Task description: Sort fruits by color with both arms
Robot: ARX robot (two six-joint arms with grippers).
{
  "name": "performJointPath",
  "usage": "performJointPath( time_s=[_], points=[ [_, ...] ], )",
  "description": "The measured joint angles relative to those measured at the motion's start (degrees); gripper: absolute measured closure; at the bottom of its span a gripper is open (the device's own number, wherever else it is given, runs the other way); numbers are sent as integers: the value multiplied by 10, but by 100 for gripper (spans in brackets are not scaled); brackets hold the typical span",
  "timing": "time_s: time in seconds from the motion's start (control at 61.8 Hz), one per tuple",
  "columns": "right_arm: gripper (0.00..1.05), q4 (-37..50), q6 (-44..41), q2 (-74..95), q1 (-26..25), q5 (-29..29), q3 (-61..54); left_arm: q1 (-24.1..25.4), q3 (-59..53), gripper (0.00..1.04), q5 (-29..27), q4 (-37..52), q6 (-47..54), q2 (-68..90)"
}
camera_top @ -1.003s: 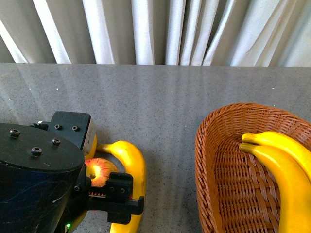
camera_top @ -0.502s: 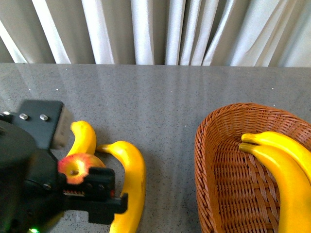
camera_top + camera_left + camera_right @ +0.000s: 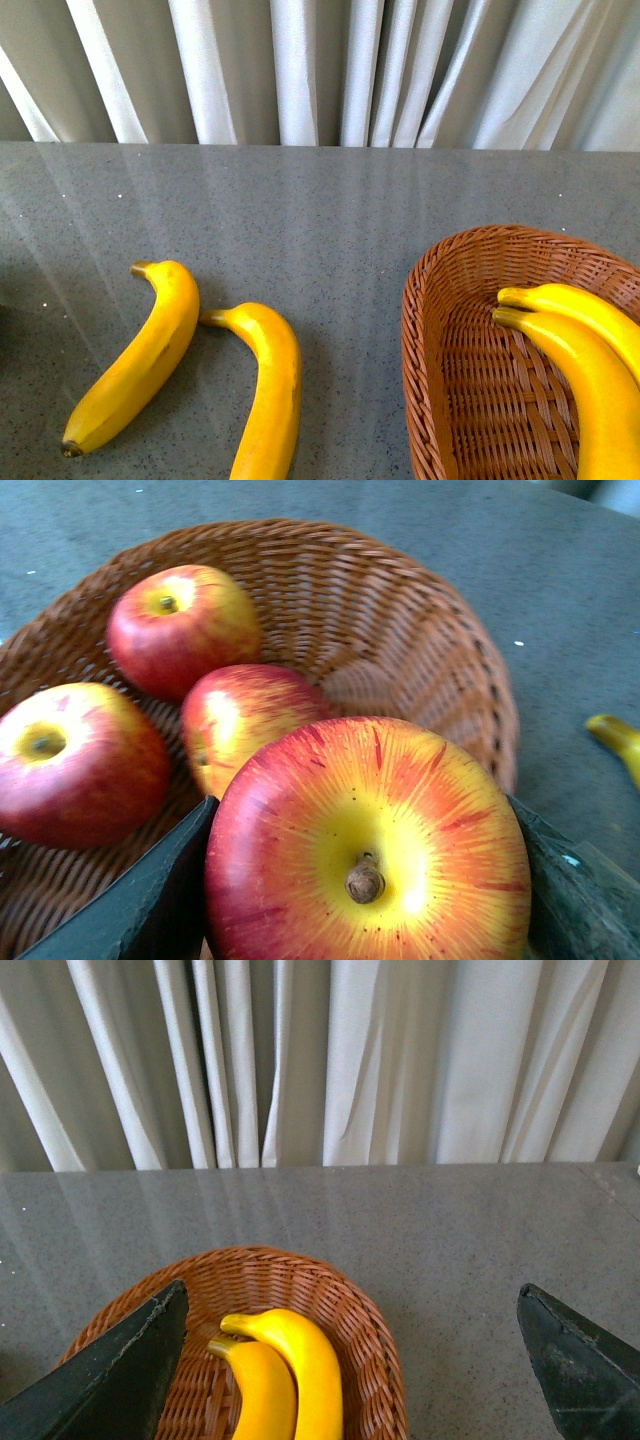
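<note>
In the left wrist view my left gripper (image 3: 365,885) is shut on a red apple (image 3: 365,840) streaked with yellow, stem facing the camera. It hangs over a wicker basket (image 3: 420,630) that holds three more apples (image 3: 180,625) (image 3: 70,760) (image 3: 245,715). Two yellow bananas (image 3: 135,360) (image 3: 268,390) lie on the grey table at front left. A second wicker basket (image 3: 420,300) at the right holds two bananas (image 3: 585,375). My right gripper (image 3: 348,1365) stands open above that basket (image 3: 372,1330), its fingers (image 3: 110,1380) far apart, over the bananas (image 3: 300,1360). Neither arm shows in the front view.
White curtains (image 3: 320,70) hang behind the table's far edge. Bare grey tabletop (image 3: 330,220) stretches between the loose bananas and the right basket. A banana tip (image 3: 618,742) shows beside the apple basket in the left wrist view.
My left arm has gone left out of the front view, carrying the apple away from the bananas. The leftmost banana it covered now shows whole.
</note>
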Motion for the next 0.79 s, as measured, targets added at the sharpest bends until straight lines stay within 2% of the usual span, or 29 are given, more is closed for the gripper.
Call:
performJointPath(
  time_s=[0.194, 0.324, 0.388, 0.469, 0.615, 0.793],
  points=[
    [9, 0, 0, 0, 0, 0, 0, 71, -19, 34, 12, 22, 8, 22],
    [9, 0, 0, 0, 0, 0, 0, 92, -21, 33, 14, 27, 10, 29],
    [9, 0, 0, 0, 0, 0, 0, 95, -23, 19, 14, 28, 13, 29],
    [9, 0, 0, 0, 0, 0, 0, 95, -24, 8, 13, 29, 14, 27],
    [9, 0, 0, 0, 0, 0, 0, 95, -26, 9, 16, 9, 14, -13],
    [9, 0, 0, 0, 0, 0, 0, 110, -30, 9, 50, -61, 13, -141]
  ],
)
